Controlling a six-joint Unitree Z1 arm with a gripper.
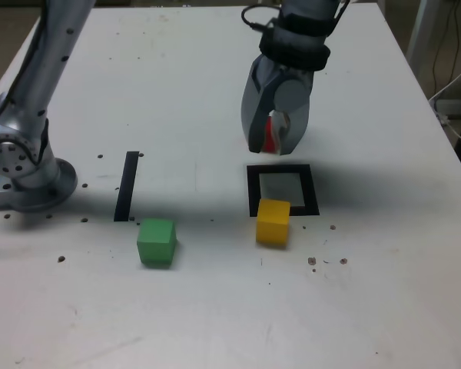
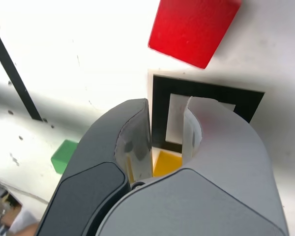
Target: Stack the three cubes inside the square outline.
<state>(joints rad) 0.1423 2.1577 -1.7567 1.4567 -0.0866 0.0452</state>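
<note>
Exterior view: the gripper (image 1: 275,144) hangs from the arm, pointing down at the white table (image 1: 215,307), just behind the far edge of the square outline (image 1: 283,189). The jaws stand partly open with a clear gap between the tips, and nothing is clamped in them. The red cube (image 1: 271,137) shows as a strip of red through the gap, sitting on the table behind the jaws, so most of it is hidden. The yellow cube (image 1: 273,221) sits on the near side of the outline from the jaws, overlapping the near tape edge toward its corner on the exterior view's left. The green cube (image 1: 156,241) lies well apart from the jaws, off toward the exterior view's left and nearer the camera, close to the near end of the single black stripe (image 1: 127,185). The arm's base (image 1: 23,165) stands at the table's edge on the exterior view's left. Wrist view: the two grey fingers (image 2: 130,142) fill the foreground, partly open, empty. The red cube (image 2: 192,28) lies free on the table beyond the fingertips, past the square outline (image 2: 206,94), not touching the gripper (image 2: 169,129). The outline's white centre shows partly between the tips. A corner of the yellow cube (image 2: 166,163) peeks through the slot below the tips. The green cube (image 2: 65,155) shows beside the darker finger, and the black stripe (image 2: 14,73) runs off beyond it.
</note>
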